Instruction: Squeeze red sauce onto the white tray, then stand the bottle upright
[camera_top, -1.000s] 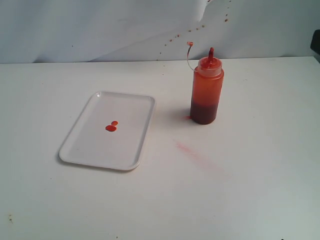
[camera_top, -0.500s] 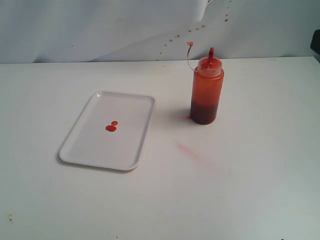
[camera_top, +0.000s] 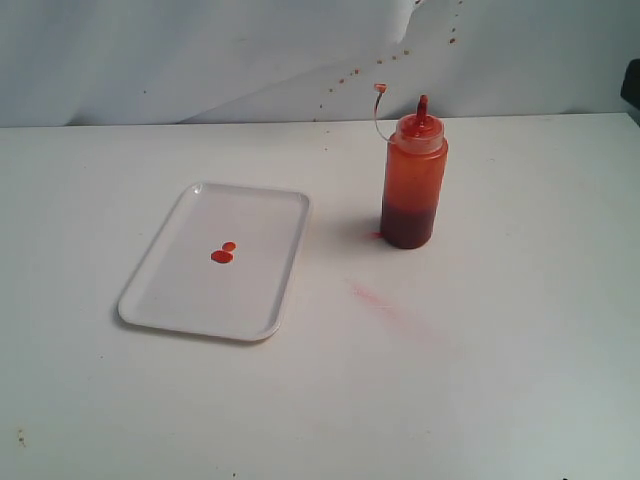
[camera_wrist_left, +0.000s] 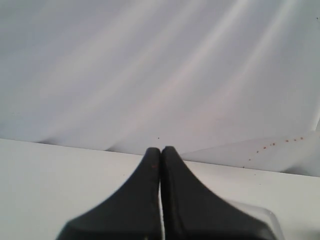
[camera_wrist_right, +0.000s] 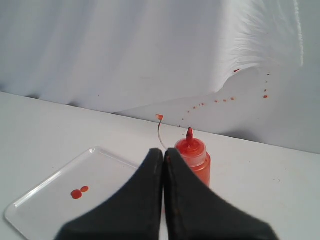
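Bottle (camera_top: 412, 185) upright, white tray (camera_top: 170, 290) beside holding red sauce (camera_top: 222, 256), pale stain (camera_top: 375, 297) nearby

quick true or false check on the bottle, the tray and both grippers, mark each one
1. The bottle stands upright on the table, beside the tray, not on it. True.
2. The tray holds no sauce. False: two small red blobs lie near its middle.
3. The right gripper is clamped on the bottle. False: it is shut on nothing, apart from the bottle.
4. The cap is off the nozzle, held up on its thin tether. True.
5. The left gripper is wide open. False: its jaws are pressed together, holding nothing.
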